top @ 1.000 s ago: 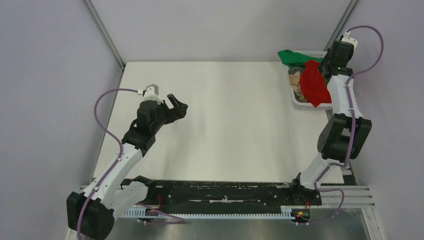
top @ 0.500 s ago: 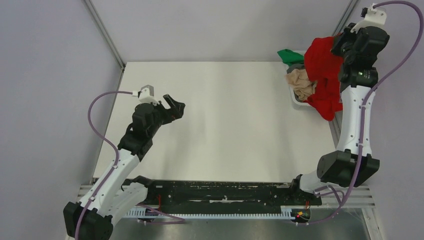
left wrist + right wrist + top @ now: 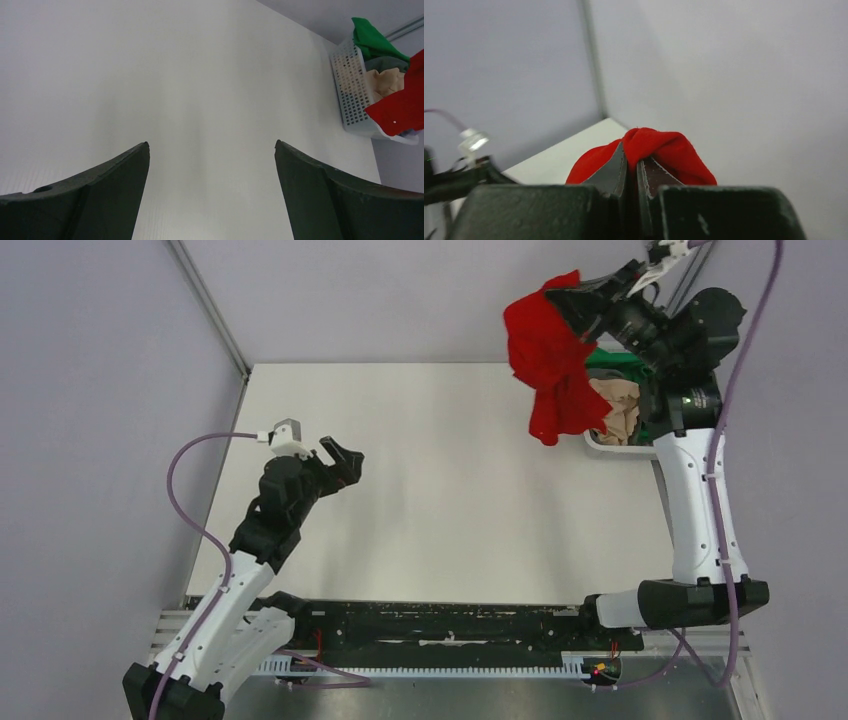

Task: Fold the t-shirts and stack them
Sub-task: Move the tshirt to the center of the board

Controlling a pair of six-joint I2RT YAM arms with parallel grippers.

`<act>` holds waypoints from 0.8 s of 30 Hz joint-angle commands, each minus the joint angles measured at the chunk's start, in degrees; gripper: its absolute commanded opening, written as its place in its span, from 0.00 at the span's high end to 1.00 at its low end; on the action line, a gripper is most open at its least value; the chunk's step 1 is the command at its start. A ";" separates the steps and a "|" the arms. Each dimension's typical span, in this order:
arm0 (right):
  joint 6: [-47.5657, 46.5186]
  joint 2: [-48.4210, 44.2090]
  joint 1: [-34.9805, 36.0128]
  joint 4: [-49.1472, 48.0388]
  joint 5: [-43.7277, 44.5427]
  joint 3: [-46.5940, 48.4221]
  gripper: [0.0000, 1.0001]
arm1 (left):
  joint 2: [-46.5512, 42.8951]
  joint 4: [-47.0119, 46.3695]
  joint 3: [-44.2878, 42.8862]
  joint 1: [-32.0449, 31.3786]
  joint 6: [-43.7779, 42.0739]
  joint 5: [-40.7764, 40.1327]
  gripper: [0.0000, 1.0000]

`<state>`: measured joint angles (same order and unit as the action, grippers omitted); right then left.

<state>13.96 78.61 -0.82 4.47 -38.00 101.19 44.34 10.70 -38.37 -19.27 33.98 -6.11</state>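
My right gripper (image 3: 558,295) is shut on the bright red t-shirt (image 3: 548,362) and holds it high in the air, left of the white basket (image 3: 612,446). The shirt hangs bunched from the jaws; in the right wrist view its cloth (image 3: 659,146) bulges over my gripper (image 3: 632,155). A beige shirt (image 3: 618,408) and a green shirt (image 3: 612,360) stay in the basket. In the left wrist view the basket (image 3: 352,92) holds green (image 3: 372,40), grey and beige cloth, with the red shirt (image 3: 400,107) in front. My left gripper (image 3: 343,457) is open and empty above the white table's left side.
The white table (image 3: 440,490) spans the middle. Grey walls and metal posts (image 3: 208,302) close the back and sides. A black rail (image 3: 430,625) runs along the near edge between the arm bases.
My right arm has lifted the red shirt out of the basket and swung it up and to the left. The beige shirt came up and dropped back. My left arm shifted slightly.
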 commanded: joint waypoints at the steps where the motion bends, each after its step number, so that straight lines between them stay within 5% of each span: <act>1: 5.21 3.04 10.57 -12.08 -12.88 2.80 1.00 | -0.88 1.95 0.58 -0.18 0.96 -5.56 0.00; 6: 5.09 8.50 20.49 -14.48 -13.87 4.93 1.00 | -1.67 6.59 -0.89 -0.16 2.85 -9.50 0.00; 10: 0.00 6.75 21.56 -9.14 -12.90 -0.33 0.92 | -4.26 10.49 -1.49 -0.16 5.61 -14.96 0.00; 15: -12.78 -5.82 21.18 -3.39 20.36 -32.82 0.75 | -6.00 14.65 -0.69 -0.22 10.11 -19.82 0.00; 18: -12.36 -7.31 19.92 0.15 45.53 -47.39 0.51 | -5.23 16.07 0.30 -0.17 11.10 -18.92 0.00; 20: -9.77 -6.31 18.42 4.25 54.90 -50.87 0.37 | -3.82 17.65 0.46 -0.17 11.43 -18.55 0.00; 21: -9.27 -6.18 17.99 5.28 56.75 -51.81 0.08 | -2.94 18.74 0.48 -0.21 11.66 -18.27 0.00; 24: -8.49 -7.89 17.96 6.11 59.70 -53.36 0.02 | -0.89 20.26 1.31 -0.16 12.89 -16.96 0.00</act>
<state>4.99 73.73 17.43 9.52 4.95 48.18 41.19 27.66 -38.06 -19.27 42.83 -22.59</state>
